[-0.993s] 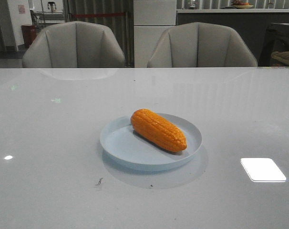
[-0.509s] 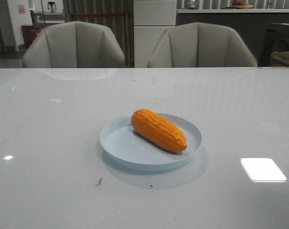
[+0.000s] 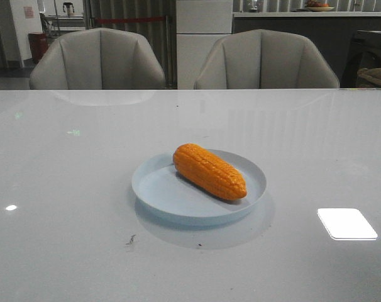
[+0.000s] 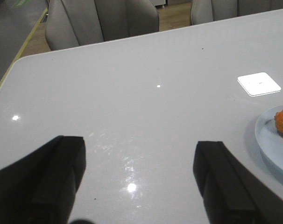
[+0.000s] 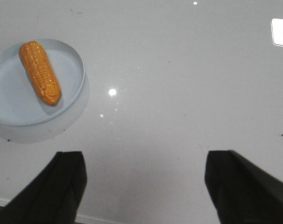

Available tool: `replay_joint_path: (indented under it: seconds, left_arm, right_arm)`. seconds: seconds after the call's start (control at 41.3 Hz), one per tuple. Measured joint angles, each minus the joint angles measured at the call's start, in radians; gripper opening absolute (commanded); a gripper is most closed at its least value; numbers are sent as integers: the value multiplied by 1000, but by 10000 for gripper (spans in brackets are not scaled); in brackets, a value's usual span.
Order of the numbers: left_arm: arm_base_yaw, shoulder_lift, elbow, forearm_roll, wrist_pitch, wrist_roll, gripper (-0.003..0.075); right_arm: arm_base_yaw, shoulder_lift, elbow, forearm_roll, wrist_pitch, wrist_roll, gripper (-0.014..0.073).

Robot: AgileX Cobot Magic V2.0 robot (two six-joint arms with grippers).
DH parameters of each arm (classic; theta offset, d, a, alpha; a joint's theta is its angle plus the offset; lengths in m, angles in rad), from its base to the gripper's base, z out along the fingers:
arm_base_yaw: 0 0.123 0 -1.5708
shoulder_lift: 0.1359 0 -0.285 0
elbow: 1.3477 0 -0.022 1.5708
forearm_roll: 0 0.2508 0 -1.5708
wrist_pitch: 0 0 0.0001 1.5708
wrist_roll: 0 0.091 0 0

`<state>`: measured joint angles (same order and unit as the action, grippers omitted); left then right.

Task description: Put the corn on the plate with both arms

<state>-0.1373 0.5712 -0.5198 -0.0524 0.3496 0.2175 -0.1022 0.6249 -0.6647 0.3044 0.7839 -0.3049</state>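
Corn [image 3: 209, 171] lies on plate [image 3: 159, 189] (left wrist view crops both)

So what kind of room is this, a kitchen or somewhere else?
Probably an office lounge or meeting area: a glossy white table, two grey upholstered chairs behind it, and a counter at the back.

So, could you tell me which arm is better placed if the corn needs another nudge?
Probably right: its open gripper sees the whole corn on the plate; the left gripper catches only part of the plate and one end of the corn.
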Motion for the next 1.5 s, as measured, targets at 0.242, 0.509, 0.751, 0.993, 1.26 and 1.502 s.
replay_joint_path:
  seconds: [0.242, 0.509, 0.751, 0.993, 1.26, 1.502]
  left_arm:
    - [0, 0, 0, 0, 0, 0, 529]
    - [0, 0, 0, 5, -2, 0, 496]
    - [0, -13, 37, -43, -83, 0, 209]
    - [0, -140, 161, -80, -217, 0, 95]
    - [11, -328, 315, -87, -319, -36, 95]
    - [87, -486, 455, -91, -363, -129, 95]
  right_arm:
    - [0, 0, 0, 0, 0, 0, 624]
    - [0, 0, 0, 0, 0, 0, 624]
    - [0, 0, 0, 0, 0, 0, 624]
    - [0, 0, 0, 0, 0, 0, 624]
    - [0, 0, 0, 1, 0, 0, 624]
    - [0, 0, 0, 1, 0, 0, 624]
